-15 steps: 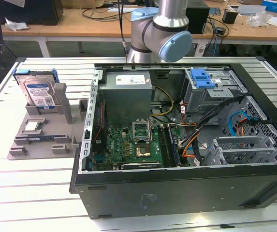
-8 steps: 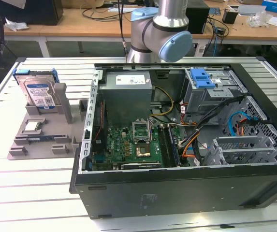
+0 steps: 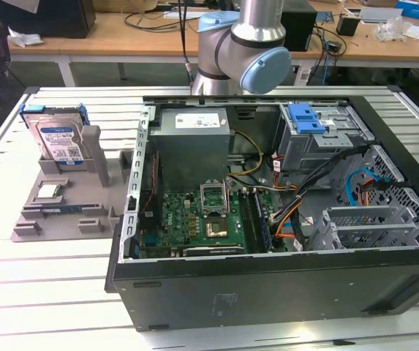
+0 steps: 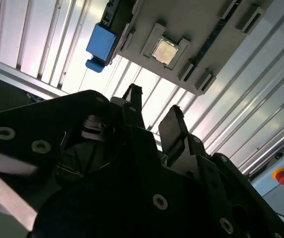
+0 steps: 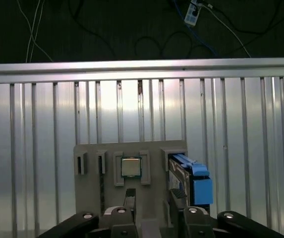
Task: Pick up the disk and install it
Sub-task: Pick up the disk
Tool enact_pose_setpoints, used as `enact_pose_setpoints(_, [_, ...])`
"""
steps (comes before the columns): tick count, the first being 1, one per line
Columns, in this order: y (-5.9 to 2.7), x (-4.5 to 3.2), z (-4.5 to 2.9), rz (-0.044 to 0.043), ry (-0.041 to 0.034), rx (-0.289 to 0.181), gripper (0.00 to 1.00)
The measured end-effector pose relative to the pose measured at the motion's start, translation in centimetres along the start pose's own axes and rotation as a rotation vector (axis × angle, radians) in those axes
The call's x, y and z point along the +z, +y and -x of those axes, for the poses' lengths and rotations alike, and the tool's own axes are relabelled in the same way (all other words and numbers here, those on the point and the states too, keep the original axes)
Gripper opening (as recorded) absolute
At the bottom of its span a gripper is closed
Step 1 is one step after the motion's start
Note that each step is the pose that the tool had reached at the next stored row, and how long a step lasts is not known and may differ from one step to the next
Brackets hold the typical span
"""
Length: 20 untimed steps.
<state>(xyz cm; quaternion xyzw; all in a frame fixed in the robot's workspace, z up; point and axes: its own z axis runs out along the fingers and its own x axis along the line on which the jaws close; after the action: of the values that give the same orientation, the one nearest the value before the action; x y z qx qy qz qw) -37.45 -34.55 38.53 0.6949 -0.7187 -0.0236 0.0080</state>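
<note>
Silver-metal rectangular disk (image 3: 57,140) with white-and-blue label and blue plastic side rails: standing on edge in a slot of the grey plastic fixture tray (image 3: 63,212), label face toward the exterior camera, leaning slightly back. Lower part sunk in the slot, so long axis hard to judge.

On the same tray, just beside it, a small square silver chip (image 3: 47,191) seated in a square recess. Tray flat on the slatted metal table (image 3: 41,292), at the exterior view's left of the open black computer case (image 3: 267,292).

Inside the case: green motherboard (image 3: 194,219) and grey boxy power supply (image 3: 192,142).

Black gripper (image 5: 151,208) over the tray, fingers apart, holding nothing, clear of the disk.
</note>
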Motion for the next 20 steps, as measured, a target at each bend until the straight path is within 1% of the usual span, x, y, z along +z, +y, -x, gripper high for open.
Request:
enact_pose_setpoints(1, [0.0,0.0,0.0,0.0,0.0,0.0,0.48])
enact_pose_setpoints(2, [0.0,0.0,0.0,0.0,0.0,0.0,0.48])
enact_pose_setpoints(3, [0.0,0.0,0.0,0.0,0.0,0.0,0.54])
enact_pose_setpoints(6, [0.0,0.01,0.0,0.0,0.0,0.0,0.54])
enact_pose_setpoints(7, [-0.04,0.1,0.18,-0.0001,0.0,0.0,0.54])
enact_pose_setpoints(9, [-0.23,0.29,0.78,0.0005,0.0001,0.0,0.54])
enact_pose_setpoints(11, [-0.48,0.58,1.65,0.001,0.0001,0.0,0.54])
enact_pose_setpoints(14, [-1.11,1.42,3.32,0.0018,0.0001,0.0,0.54])
enact_pose_setpoints(15, [-1.25,1.87,4.06,0.0019,0.0001,0.0,0.54])
enact_pose_setpoints(18, [-1.26,2.53,4.65,0.002,0.0002,-0.002,0.54])
enact_pose_setpoints(20, [-1.27,2.91,4.83,0.0018,0.0003,-0.004,0.54])
